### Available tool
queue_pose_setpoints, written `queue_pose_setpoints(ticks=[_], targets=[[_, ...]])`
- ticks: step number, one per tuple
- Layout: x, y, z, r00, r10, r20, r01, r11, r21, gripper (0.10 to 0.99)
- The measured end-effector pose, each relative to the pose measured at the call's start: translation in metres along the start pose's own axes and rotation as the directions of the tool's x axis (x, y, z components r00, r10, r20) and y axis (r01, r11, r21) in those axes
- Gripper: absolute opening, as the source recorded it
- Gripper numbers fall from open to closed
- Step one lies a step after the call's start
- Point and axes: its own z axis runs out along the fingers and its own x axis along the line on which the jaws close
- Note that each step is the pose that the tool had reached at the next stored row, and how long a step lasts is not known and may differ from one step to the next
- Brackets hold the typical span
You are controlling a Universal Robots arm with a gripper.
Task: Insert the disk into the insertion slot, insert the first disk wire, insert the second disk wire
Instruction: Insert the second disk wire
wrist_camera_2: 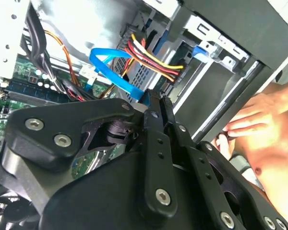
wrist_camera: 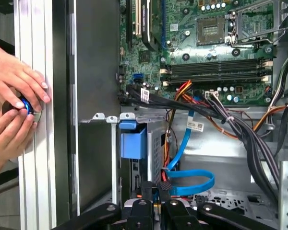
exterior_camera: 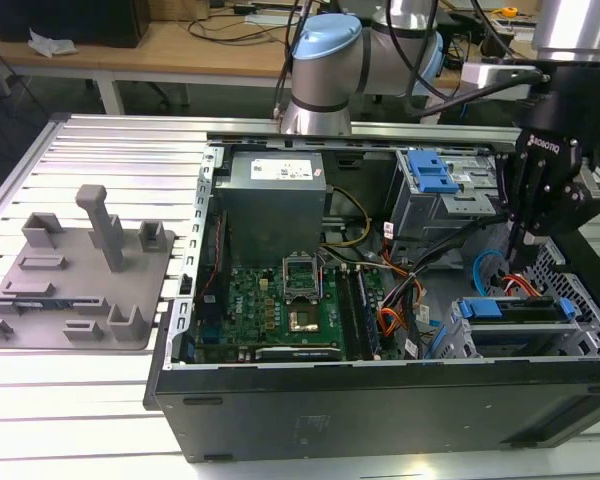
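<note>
Black and wide, the gripper (exterior_camera: 528,238) hangs inside the open computer case (exterior_camera: 380,410), near the case's corner at the exterior view's right. Its two thin fingers (wrist_camera: 164,191) are pressed together on a small black plug at the end of a wire, as both wrist views show. The plug sits just beside the insertion slot (exterior_camera: 580,300), the silver metal cage with many small holes. The disk (exterior_camera: 510,310), with its bright blue frame, already lies inside that cage, near the front edge of the case. A flat blue cable (wrist_camera: 189,179) loops beside the fingers, and a bunch of red, yellow and black wires (wrist_camera_2: 149,57) runs close by. The green board (exterior_camera: 280,305) lies in the middle of the case floor, with the grey power box (exterior_camera: 272,195) behind it. A person's hands (wrist_camera: 14,105) touch a small round blue thing on the metal table rail just outside the case wall. A grey plastic holder (exterior_camera: 75,275) rests on the table, close beside the case.
</note>
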Motion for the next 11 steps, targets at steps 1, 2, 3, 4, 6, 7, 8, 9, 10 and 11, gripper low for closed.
queue_pose_setpoints(ticks=[1,2,3,4,6,7,8,9,10,11], targets=[[0.0037,-0.0001,0.0013,1.0,0.0,0.0087,0.0,1.0,0.0,0.161],[0.0057,-0.0001,0.002,0.9999,0.0,0.0138,0.0,1.0,0.0,0.161],[0.0072,-0.0001,0.0025,0.9998,0.0,0.0199,0.0,1.0,0.0,0.161],[0.0096,-0.0001,0.0034,0.9994,0.001,0.0334,-0.001,1.0,0.001,0.161],[0.0129,-0.0002,0.0046,0.9983,0.001,0.0579,-0.001,1.0,0.002,0.161],[0.0152,-0.0002,0.0053,0.9973,0.002,0.0735,-0.002,1.0,0.002,0.161],[0.0168,-0.0002,0.0059,0.9965,0.002,0.084,-0.002,1.0,0.002,0.161],[0.0184,-0.0002,0.0064,0.9956,0.002,0.0932,-0.002,1.0,0.002,0.161],[0.0206,-0.0004,0.0071,0.9943,0.002,0.1067,-0.003,1.0,0.002,0.161],[0.0224,-0.0006,0.0077,0.993,0.003,0.1178,-0.003,1.0,0.001,0.161]])
